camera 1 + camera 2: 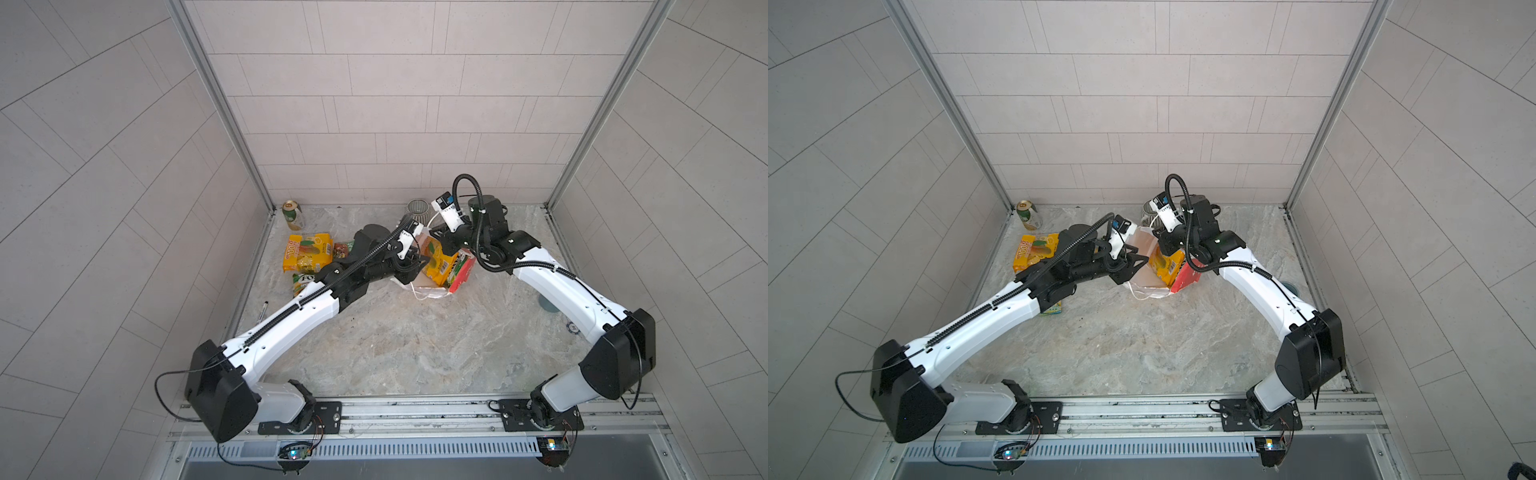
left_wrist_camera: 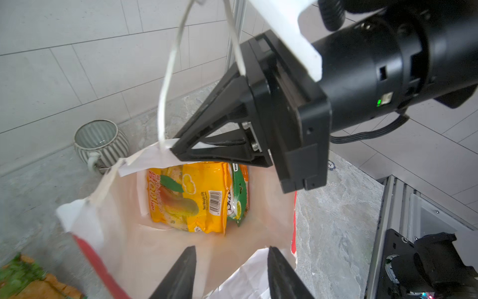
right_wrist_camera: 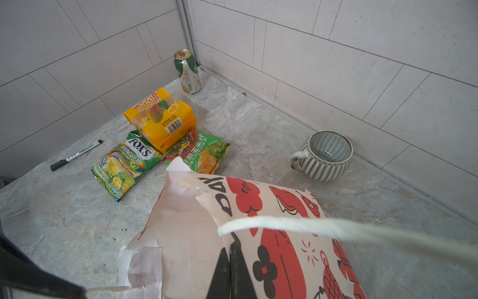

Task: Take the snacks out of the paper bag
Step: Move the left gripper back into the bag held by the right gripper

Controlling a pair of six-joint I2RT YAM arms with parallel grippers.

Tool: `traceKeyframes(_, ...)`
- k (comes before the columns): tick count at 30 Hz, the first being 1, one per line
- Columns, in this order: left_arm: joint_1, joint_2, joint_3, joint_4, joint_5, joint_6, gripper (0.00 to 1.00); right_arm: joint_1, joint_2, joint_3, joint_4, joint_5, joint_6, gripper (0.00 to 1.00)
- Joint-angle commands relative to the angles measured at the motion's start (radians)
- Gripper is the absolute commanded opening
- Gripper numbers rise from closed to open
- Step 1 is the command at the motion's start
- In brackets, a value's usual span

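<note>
Right gripper (image 2: pixel 178 151) pinching bag (image 2: pixel 116 222) rim; left gripper (image 2: pixel 231 248) hovering at bag mouth, jaws parted, gripping nothing; yellow packet (image 2: pixel 199 196) lying inside.

The left arm (image 1: pixel 299 316) covers most of the green FOX'S packet (image 1: pixel 300 279) in a top view, the yellow packet (image 2: pixel 196 196) hides half of the green packet (image 2: pixel 239 204) inside the paper bag (image 2: pixel 85 217), and the cord handle (image 3: pixel 362 230) looks blurred.
</note>
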Motion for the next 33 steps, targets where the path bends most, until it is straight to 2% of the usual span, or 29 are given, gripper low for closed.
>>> traceKeyframes(1, -0.002, 0.051, 0.034, 0.085, -0.034, -0.032, 0.49, 0.001, -0.039, -0.012, 0.000, -0.003, -0.005, 0.03)
traceKeyframes(7, -0.016, 0.157, 0.058, 0.098, -0.041, -0.050, 0.49, -0.004, -0.045, -0.014, 0.006, 0.014, 0.018, 0.03)
traceKeyframes(16, -0.058, 0.225, 0.022, 0.162, -0.060, -0.038, 0.56, -0.019, -0.030, -0.002, 0.020, 0.023, 0.075, 0.03)
traceKeyframes(22, -0.095, 0.273, 0.017, 0.191, -0.128, -0.021, 0.72, -0.025, -0.028, 0.002, 0.020, 0.027, 0.096, 0.03)
traceKeyframes(31, -0.096, 0.375, 0.047, 0.219, -0.166, -0.060, 0.75, -0.025, -0.028, 0.002, 0.032, 0.010, 0.111, 0.03)
traceKeyframes(33, -0.096, 0.399, 0.057, 0.217, -0.187, -0.060, 0.80, -0.025, -0.029, 0.000, 0.033, 0.009, 0.112, 0.02)
